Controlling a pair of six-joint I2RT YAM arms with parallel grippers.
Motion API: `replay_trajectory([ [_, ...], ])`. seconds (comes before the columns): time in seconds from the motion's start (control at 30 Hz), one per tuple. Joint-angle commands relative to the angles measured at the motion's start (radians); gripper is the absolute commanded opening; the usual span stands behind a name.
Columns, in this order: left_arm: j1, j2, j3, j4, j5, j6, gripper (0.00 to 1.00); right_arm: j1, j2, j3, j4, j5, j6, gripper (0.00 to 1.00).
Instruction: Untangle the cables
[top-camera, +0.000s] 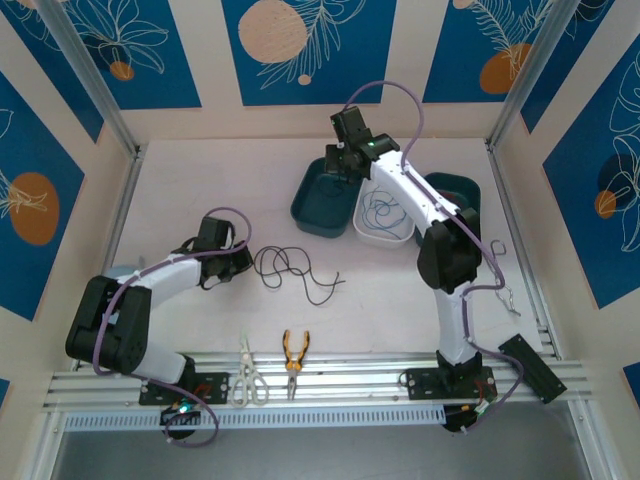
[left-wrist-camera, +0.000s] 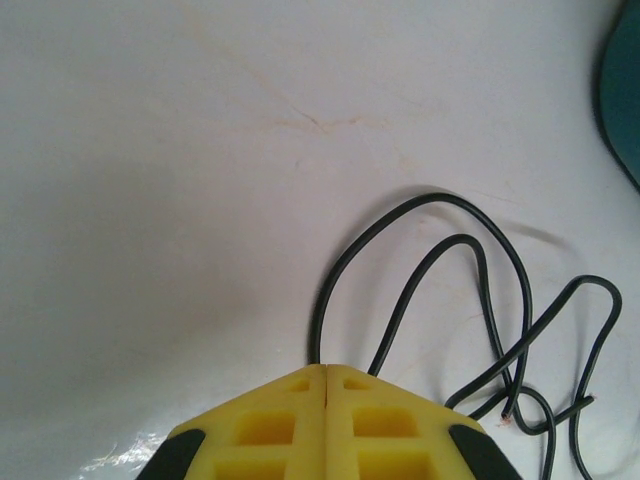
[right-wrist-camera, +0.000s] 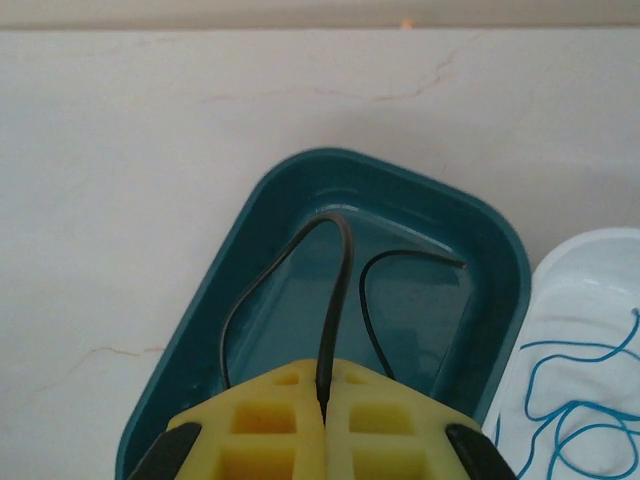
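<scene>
The right claw (right-wrist-camera: 325, 378) is closed on a black cable (right-wrist-camera: 340, 270), whose loop arches forward into the teal bin (right-wrist-camera: 330, 155). The left claw (left-wrist-camera: 325, 372) is closed on a second black cable. This cable (left-wrist-camera: 430, 197) sprawls on the bench (left-wrist-camera: 200, 200) at its tips, long axis left-right. A blue cable (right-wrist-camera: 570, 410) lies coiled in the white bin (right-wrist-camera: 585, 295).

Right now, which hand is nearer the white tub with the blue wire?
The right. The right hand hangs over the teal tub right beside the white tub, gripping a black wire; the left hand is far off, gripping the other black wire.
</scene>
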Motion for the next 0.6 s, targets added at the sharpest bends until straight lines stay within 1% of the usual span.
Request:
replay_trajectory([
  [0.0, -0.006, -0.021, -0.012, -0.015, 0.002, 0.025, 0.0, -0.005, 0.038, 0.044, -0.055, -0.032, 0.037, 0.0],
  [0.2, -0.006, -0.019, -0.012, -0.011, 0.012, 0.028, 0.0, -0.008, 0.087, 0.041, -0.101, -0.052, 0.103, 0.0],
  [0.57, -0.006, -0.027, -0.017, -0.013, 0.016, 0.03, 0.0, -0.01, 0.163, 0.042, -0.104, -0.17, 0.158, 0.0],
])
